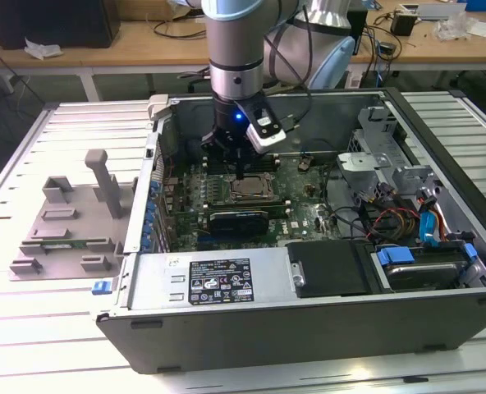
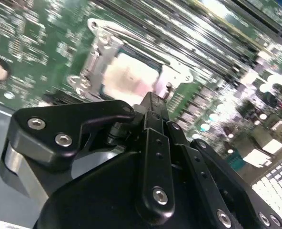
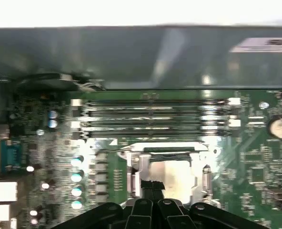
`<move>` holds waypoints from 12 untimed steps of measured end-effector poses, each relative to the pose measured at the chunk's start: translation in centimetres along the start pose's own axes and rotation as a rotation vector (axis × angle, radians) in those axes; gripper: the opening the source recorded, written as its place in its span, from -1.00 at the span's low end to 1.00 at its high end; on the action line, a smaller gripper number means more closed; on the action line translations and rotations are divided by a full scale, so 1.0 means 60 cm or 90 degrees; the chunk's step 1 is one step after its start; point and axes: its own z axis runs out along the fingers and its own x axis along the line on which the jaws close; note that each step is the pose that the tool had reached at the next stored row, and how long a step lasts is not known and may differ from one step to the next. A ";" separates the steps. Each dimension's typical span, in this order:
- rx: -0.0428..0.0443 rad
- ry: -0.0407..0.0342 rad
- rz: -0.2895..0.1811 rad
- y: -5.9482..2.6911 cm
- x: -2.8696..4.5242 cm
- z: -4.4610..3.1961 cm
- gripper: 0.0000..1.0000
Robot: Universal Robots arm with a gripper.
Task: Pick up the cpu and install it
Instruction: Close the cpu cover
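The gripper [image 2: 153, 102] had its two black fingers drawn together into one narrow tip, and nothing could be seen pinched between them. It hung tip-down inside the open computer case [image 1: 309, 328], straight over the cpu [image 2: 131, 76]. The cpu lay flat in the metal socket frame [image 2: 95, 62] on the green board [image 3: 255, 157], directly under the tip and, in the exterior view, slightly toward that view's right of it. Whether tip and chip touched could not be told. The chip is not quite square, so one side was slightly longer. The memory slots [image 3: 150, 117] ran just beyond the socket. The grey tray [image 1: 62, 234] sat outside the case, well apart.
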 end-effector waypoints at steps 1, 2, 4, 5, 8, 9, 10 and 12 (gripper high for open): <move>0.0000 0.0000 0.000 0.000 -0.006 0.000 -0.79; 0.0000 0.0000 0.000 0.000 -0.015 0.000 -0.79; 0.0001 0.0000 0.000 0.000 -0.022 0.000 -0.79; 0.0000 0.0000 -0.001 0.000 -0.025 0.000 -0.79; 0.0000 0.0000 -0.001 0.000 -0.026 -0.021 -0.79; 0.0000 0.0000 -0.001 0.000 -0.027 -0.028 -0.79; 0.0000 0.0000 -0.001 0.000 -0.027 -0.031 -0.79; -0.0001 0.0000 -0.001 0.000 -0.027 -0.032 -0.79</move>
